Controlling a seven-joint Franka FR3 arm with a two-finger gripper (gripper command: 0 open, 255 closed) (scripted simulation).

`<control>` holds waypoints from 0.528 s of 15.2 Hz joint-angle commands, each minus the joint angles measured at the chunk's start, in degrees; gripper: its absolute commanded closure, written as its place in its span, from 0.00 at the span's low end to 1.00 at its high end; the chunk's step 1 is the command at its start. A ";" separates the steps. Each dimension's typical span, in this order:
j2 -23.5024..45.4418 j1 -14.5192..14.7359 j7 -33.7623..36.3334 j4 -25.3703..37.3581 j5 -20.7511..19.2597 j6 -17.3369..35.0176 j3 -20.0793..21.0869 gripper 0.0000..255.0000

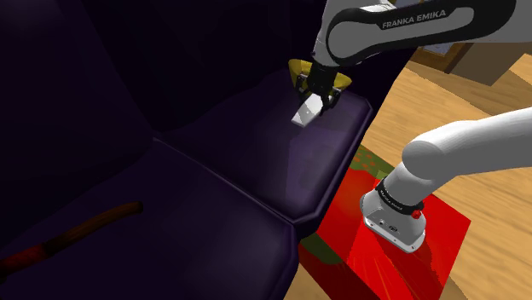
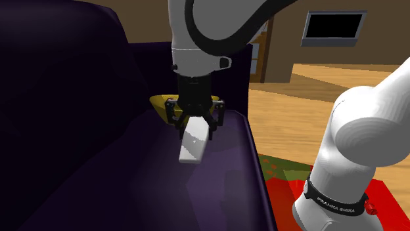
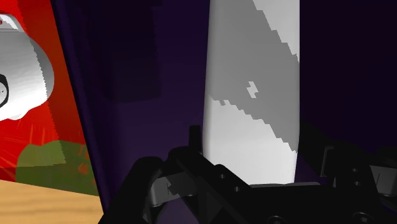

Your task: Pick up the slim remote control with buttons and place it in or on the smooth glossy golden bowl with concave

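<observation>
Dark purple sofa [image 1: 213,196], wooden floor [image 2: 289,92]

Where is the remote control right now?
In the middle of the second exterior view, the white remote hangs in the gripper above the purple sofa seat, near the golden bowl.

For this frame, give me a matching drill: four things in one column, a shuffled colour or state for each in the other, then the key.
Things:
1. remote
2. bowl
3. sofa
4. stand

Descriptions:
A. dark purple
B. red
C. pale, clasped in the gripper, tilted
D. yellow, partly hidden behind the gripper

Pairs: 1-C; 2-D; 3-A; 4-B
</observation>
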 commanded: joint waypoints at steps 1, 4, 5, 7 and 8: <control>-0.70 -0.07 -0.06 1.25 -0.30 -1.97 -0.50 1.00; -1.55 -0.15 -0.07 3.01 -0.68 -4.57 -1.12 1.00; -1.79 -0.18 -0.07 3.62 -0.81 -5.43 -1.32 1.00; -2.22 -0.25 -0.07 4.87 -1.06 -7.11 -1.71 1.00; -2.41 -0.29 -0.06 5.51 -1.19 -7.94 -1.89 1.00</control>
